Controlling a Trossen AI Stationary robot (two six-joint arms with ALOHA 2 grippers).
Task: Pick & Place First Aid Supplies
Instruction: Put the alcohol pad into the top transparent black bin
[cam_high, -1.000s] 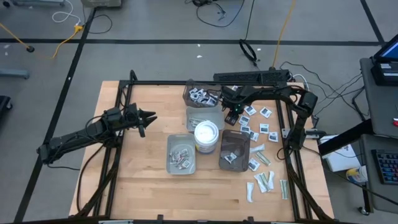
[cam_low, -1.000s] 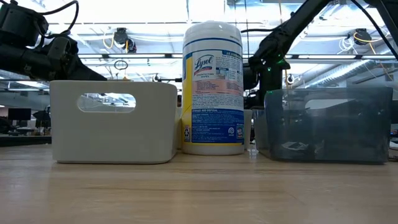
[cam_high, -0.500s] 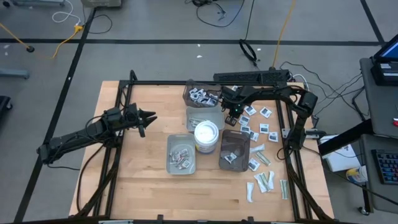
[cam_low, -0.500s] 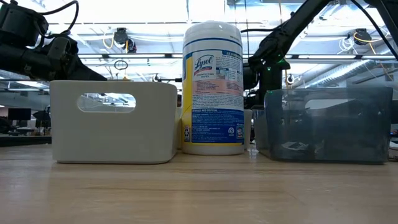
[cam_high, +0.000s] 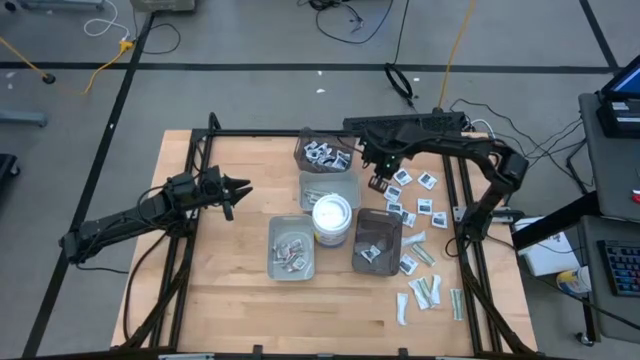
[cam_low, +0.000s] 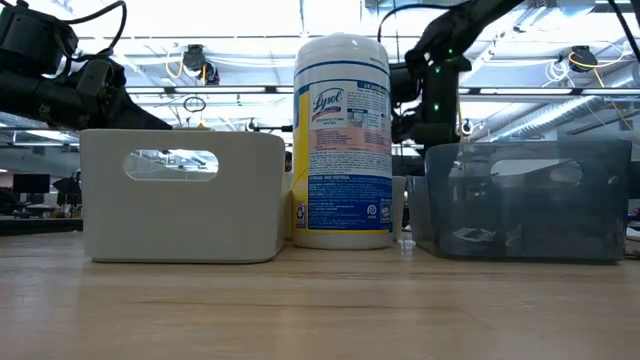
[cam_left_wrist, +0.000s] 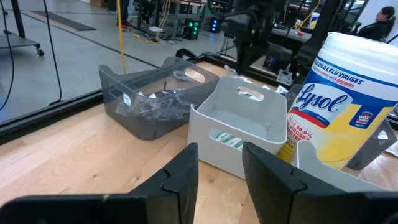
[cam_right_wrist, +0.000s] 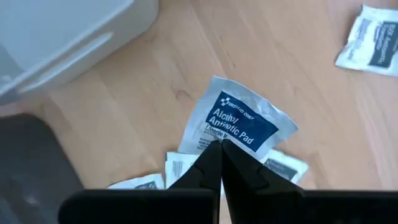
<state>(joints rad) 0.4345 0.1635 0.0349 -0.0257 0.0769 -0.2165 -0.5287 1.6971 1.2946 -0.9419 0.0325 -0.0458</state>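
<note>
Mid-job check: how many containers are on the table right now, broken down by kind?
pale grey trays: 2
dark translucent trays: 2
round white tub: 1
Total: 5

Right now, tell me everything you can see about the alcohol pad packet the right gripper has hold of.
The alcohol pad packet is a small square white sachet, crinkled like foil-lined paper, with a slanted blue band printed "Alcohol Antiseptic Pad". The right gripper is shut on one edge, holding it tilted above the wooden table. Other packets lie beneath it; whether it touches them is unclear.
</note>
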